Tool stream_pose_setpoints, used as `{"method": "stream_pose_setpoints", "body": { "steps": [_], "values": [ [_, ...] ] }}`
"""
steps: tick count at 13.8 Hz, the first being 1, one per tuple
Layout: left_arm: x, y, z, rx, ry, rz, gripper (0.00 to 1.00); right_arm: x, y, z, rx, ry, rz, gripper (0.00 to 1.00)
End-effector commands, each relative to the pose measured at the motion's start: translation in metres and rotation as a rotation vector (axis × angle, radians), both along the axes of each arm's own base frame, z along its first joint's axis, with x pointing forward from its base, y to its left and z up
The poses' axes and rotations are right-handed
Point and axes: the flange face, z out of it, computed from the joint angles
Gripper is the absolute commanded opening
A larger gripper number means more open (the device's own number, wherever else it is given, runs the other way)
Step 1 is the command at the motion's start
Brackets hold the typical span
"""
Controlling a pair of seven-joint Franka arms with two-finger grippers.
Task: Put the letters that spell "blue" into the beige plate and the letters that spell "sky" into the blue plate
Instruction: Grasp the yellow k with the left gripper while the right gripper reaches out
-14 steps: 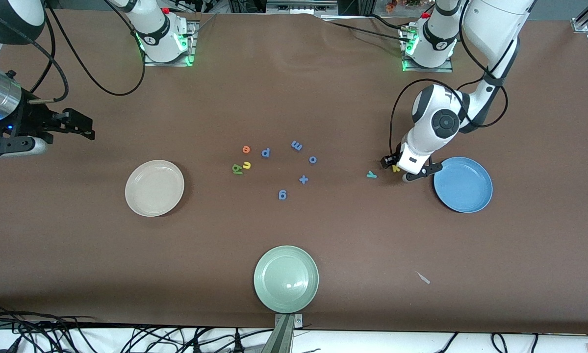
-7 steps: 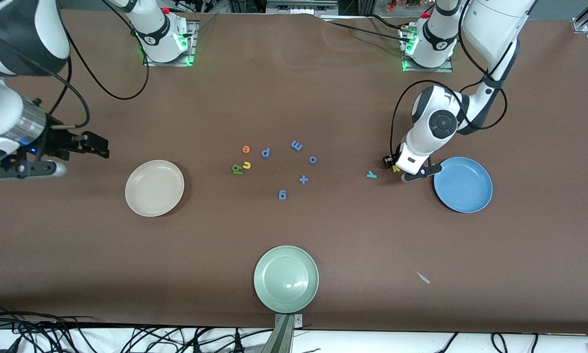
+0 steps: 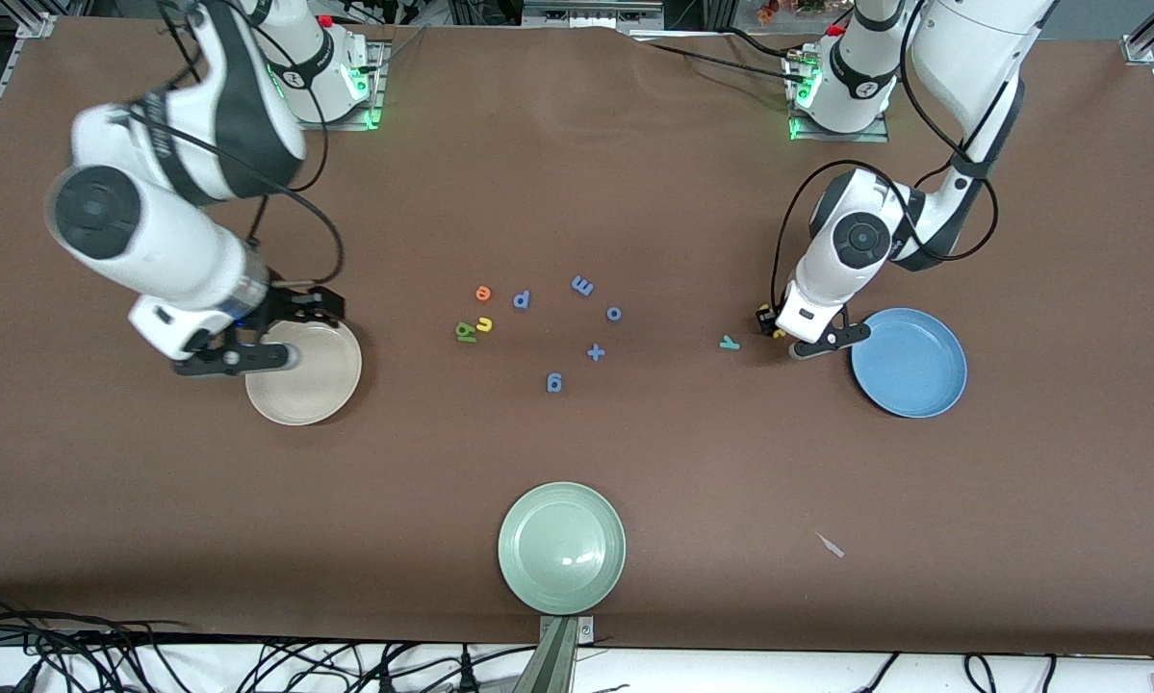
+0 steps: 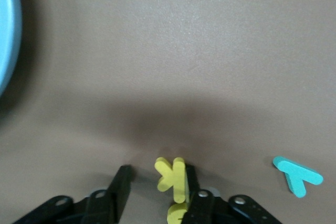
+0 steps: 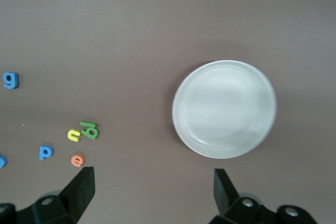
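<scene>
Left pincer (image 3: 770,323) is low on the brown table (image 3: 634,173), by the round sky-blue plate (image 3: 909,362) at its ten o'clock in the front view. Its fingers are apart around the small yellow foam k (image 4: 172,177). One finger (image 4: 189,182) touches the letter, the other (image 4: 122,182) stands clear, so there is no grip. A second yellow foam piece (image 4: 177,214) sits just beside the k, deeper between the fingers; I cannot tell which letter it is. The small teal foam y (image 3: 729,342) lies flat on the table at eight o'clock of that pincer, near but apart. No letters are in the blue plate.

Right pincer (image 3: 312,306) is over the twelve o'clock rim of the round cream-beige plate (image 3: 307,390), fingers spread wide and holding nothing. The plate has no letters in it.

The "blue" letters lie on the table at about two o'clock of the beige plate, well apart from it: the orange foam e (image 3: 483,293), the yellow foam u (image 3: 484,324) at its six o'clock, and the light green b (image 5: 92,131) with the darker green l (image 5: 86,125) touching it, just beside the u.

Other items — blue p (image 3: 522,299), m (image 3: 582,285), o (image 3: 614,313), plus sign (image 3: 596,352) and g (image 3: 554,383) mid-table, and a pale green plate (image 3: 561,547) at six o'clock of them, nearest the front camera.
</scene>
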Motion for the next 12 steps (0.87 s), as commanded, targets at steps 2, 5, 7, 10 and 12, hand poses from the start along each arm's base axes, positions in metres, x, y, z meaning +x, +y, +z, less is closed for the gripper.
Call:
{"method": "stream_pose_setpoints", "body": {
  "steps": [2,5,7,10,12],
  "values": [
    [0.002,-0.002,-0.001,0.022,-0.019,0.004,0.16,0.001,0.035,-0.052,0.017,-0.007,-0.087,1.0],
    [0.005,0.0,0.002,0.021,-0.027,0.033,0.02,-0.019,0.063,-0.103,0.037,-0.004,-0.157,1.0],
    [0.009,0.001,0.007,0.021,-0.036,0.041,0.0,-0.041,0.082,-0.129,0.044,-0.014,-0.194,1.0],
    [0.03,0.018,0.033,0.037,-0.052,0.068,0.0,-0.074,0.106,-0.156,0.055,-0.008,-0.245,1.0],
    [0.046,0.029,0.053,0.067,-0.022,0.055,0.0,-0.097,0.115,-0.173,0.054,0.005,-0.259,1.0]
  ]
}}
